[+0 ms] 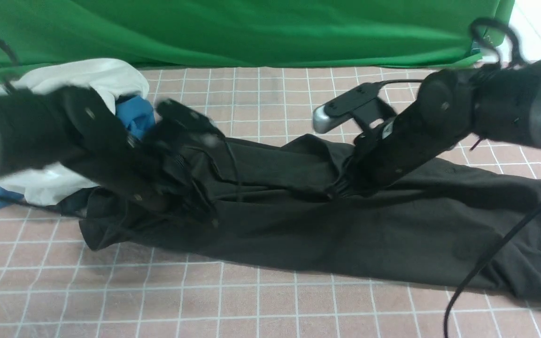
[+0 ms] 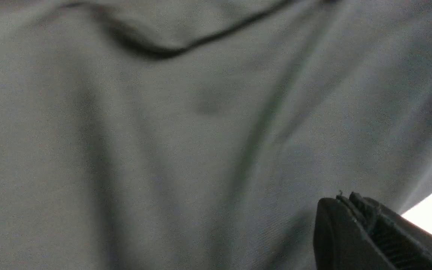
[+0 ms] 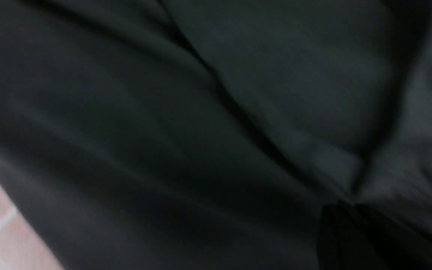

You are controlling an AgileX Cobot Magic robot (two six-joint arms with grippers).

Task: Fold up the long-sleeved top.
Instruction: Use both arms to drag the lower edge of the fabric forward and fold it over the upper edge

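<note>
- A crumpled white fabric garment (image 1: 96,77) is seen bunched in a heap.
- A bright blue crumpled cloth (image 1: 135,116) is tucked against the white garment's right edge, touching it.
- A wide green draped fabric backdrop (image 1: 251,33) is hung just behind the white garment, its folds gathered along the far edge.
- A pinkish-brown tiled surface with white grid lines (image 1: 275,305) is spread beneath the white garment.

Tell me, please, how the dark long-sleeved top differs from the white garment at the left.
Colour: the long-sleeved top is near-black, the white garment bright white. Pose: the top lies stretched out long across the tiled surface; the white garment is bunched in a heap at the far left. Extent: the top covers far more surface than the white garment shows. Both are soft, rumpled cloth.
</note>
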